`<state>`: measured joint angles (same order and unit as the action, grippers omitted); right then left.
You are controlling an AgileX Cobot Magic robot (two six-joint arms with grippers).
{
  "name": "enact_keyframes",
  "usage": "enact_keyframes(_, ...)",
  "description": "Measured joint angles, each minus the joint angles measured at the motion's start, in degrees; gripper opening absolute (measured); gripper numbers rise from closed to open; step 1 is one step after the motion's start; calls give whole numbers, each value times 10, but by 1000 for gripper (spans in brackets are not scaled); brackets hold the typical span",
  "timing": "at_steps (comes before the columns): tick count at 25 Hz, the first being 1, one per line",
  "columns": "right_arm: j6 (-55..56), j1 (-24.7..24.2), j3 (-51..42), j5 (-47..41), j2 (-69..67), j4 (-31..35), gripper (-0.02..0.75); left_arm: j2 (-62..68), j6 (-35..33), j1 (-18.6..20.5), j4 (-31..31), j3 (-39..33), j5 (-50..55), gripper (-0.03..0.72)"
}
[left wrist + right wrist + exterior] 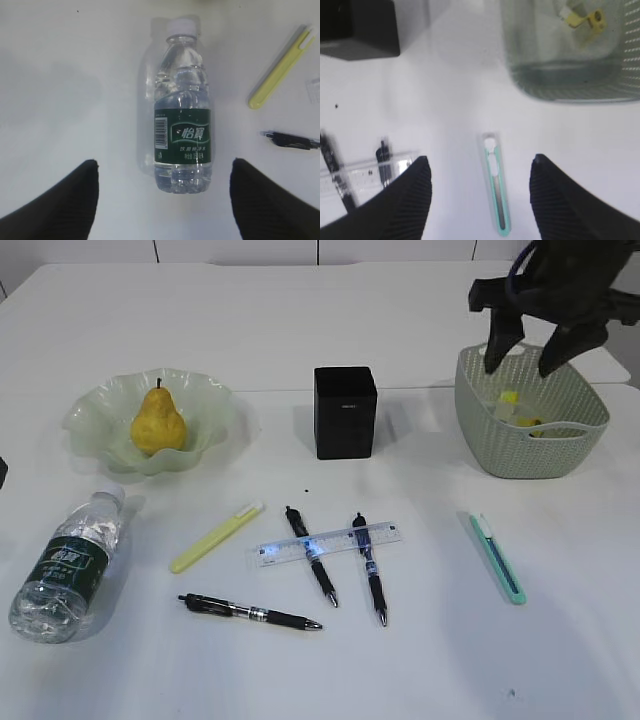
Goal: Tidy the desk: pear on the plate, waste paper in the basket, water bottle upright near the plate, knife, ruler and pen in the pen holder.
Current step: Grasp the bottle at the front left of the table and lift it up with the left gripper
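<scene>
Progress approx. halfway. Done: pear (158,423) sat in the plate (214,400), far left of the desk (300,320); waste paper (512,408), yellow scraps w/ white print, lay inside the basket (560,454) at far right. Left to do: water bottle (68,565) lay on its side, front left, cap toward the plate, not upright. Pen holder (345,411) stood centre-back, nothing seen sticking out of it. Ruler (328,543) lay across two black pens (311,556) (369,567) mid-desk; a third black pen (250,612) lay nearer the front, a yellow knife-like cutter (216,537) left of them, and a teal utility knife (498,557) apart at right, below the basket. Left gripper (165,200) hung over the bottle, jaws wide either side of its base end, touching nothing, no grip. Right gripper (480,195) was open & empty; in ext. view it hovered above the basket rim, while wrist cam looked down w/ the teal knife between the fingers' line, well below them. Judged: bottle and teal knife looked like next targets, then ruler, pens, yellow cutter.
</scene>
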<state>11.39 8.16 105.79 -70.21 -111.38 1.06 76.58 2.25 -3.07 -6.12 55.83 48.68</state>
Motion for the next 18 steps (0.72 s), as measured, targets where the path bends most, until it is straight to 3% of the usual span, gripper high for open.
enact_keyframes(7,-21,87,-133,-1,74,-16,459,0,0,0,0,0,0,582)
enact_keyframes(18,-80,91,-323,9,175,-16,458,27,0,-25,-1,0,-16,582)
